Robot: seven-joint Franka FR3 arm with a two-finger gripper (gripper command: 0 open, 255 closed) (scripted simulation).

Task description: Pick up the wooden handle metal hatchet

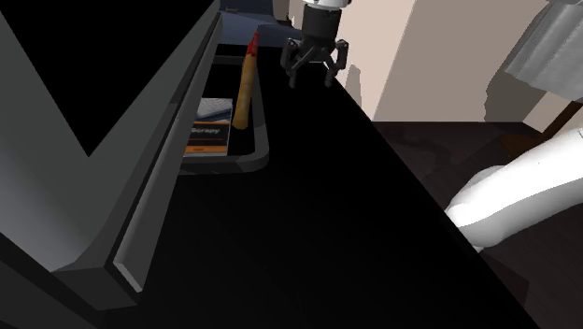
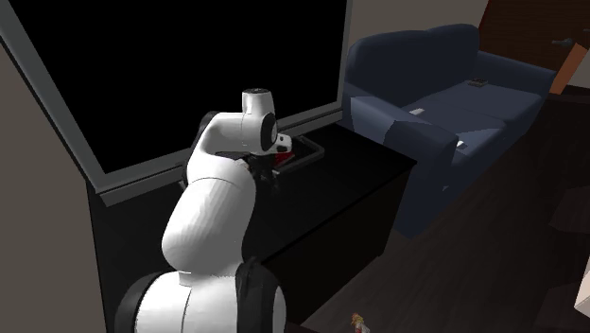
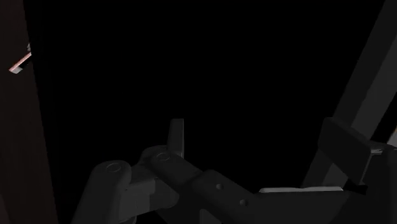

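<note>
Your gripper (image 1: 313,77) hangs above the black table (image 1: 355,234), fingers spread, holding nothing. In the shoulder view the hatchet (image 1: 245,91) lies untouched in a tray (image 1: 254,159) at the gripper's nine o'clock. Reaching, gripping and lifting all remain.

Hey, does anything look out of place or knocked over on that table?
Nothing stands out. The hatchet lies lengthwise in the dark tray beside a small box, and the open gripper hangs above the black tabletop next to the tray.

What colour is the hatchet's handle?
Tan wood, turning red toward its far end; the hatchet shows best in the shoulder view.
</note>
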